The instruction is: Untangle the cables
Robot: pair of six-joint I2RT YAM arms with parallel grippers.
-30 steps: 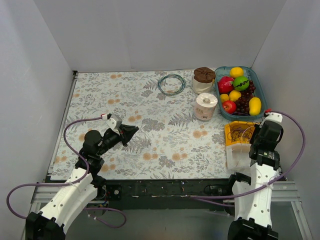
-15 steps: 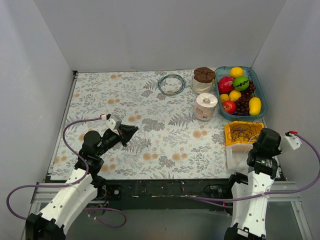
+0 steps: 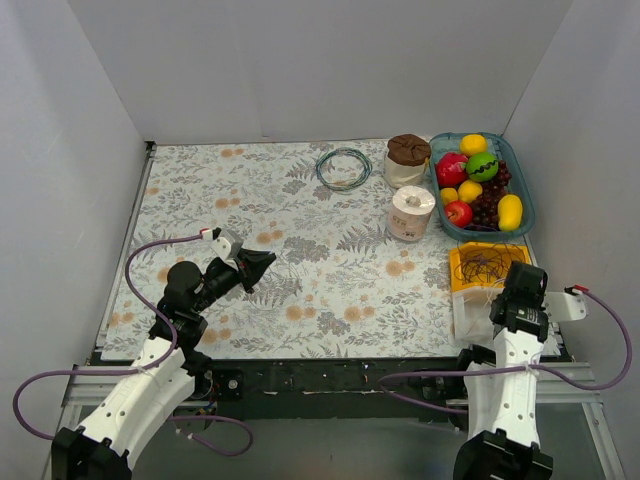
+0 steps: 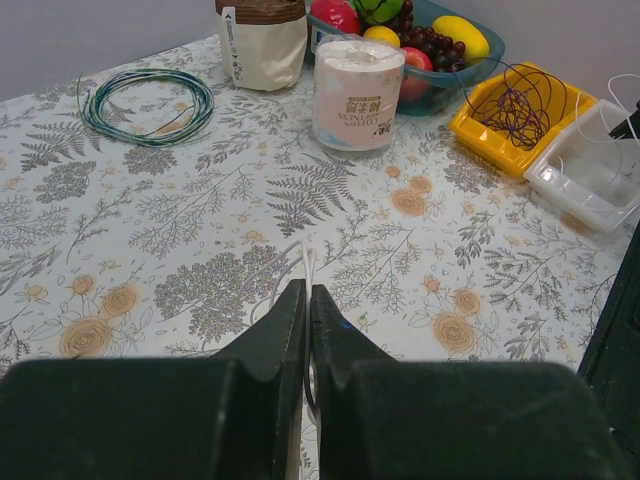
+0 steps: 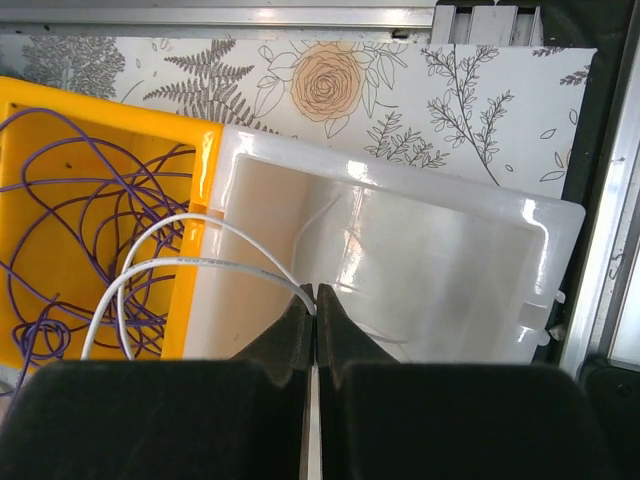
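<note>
Right gripper (image 5: 315, 293), 4 o'clock on the table, is pinching a white cable (image 5: 200, 264) over the clear bin (image 5: 450, 270). Left gripper (image 4: 307, 289), 8 o'clock, is clamped on a thin white wire (image 4: 304, 262).

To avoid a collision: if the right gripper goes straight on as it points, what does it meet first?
Probably the floor of the clear bin, just beyond the right gripper, shut on a white cable; depth is unclear.

Seemingly three cables (image 3: 320, 168), two bins (image 3: 456, 268), one roll (image 3: 411, 213).
</note>
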